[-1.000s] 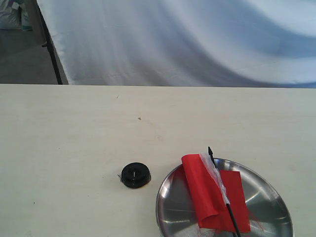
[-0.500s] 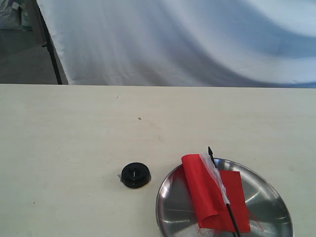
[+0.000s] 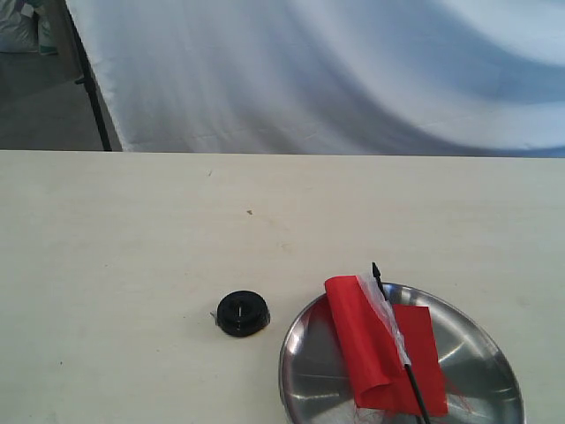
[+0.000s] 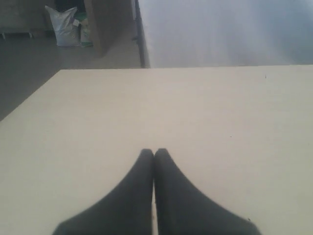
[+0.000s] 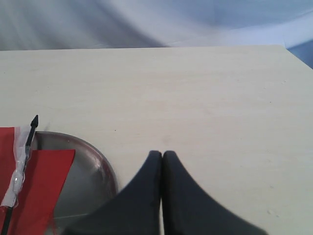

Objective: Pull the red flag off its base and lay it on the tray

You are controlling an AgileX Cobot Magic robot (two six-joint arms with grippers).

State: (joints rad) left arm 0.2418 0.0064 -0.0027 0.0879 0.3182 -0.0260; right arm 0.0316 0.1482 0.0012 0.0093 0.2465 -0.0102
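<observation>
The red flag (image 3: 380, 349) lies folded on the steel tray (image 3: 305, 371) at the front right of the table, its black pole tip reaching just past the far rim. The black round base (image 3: 242, 313) sits bare on the table just left of the tray. Neither gripper shows in the exterior view. In the right wrist view the flag (image 5: 36, 181) and tray (image 5: 93, 171) lie beside my right gripper (image 5: 162, 154), which is shut and holds nothing. My left gripper (image 4: 154, 152) is shut over bare table, with no task object in its view.
A pale wooden table (image 3: 177, 230) fills the scene, with a white cloth backdrop (image 3: 335, 71) behind its far edge. A dark stand pole (image 3: 88, 84) rises at the back left. White sacks (image 4: 66, 24) sit on the floor beyond the table's left corner.
</observation>
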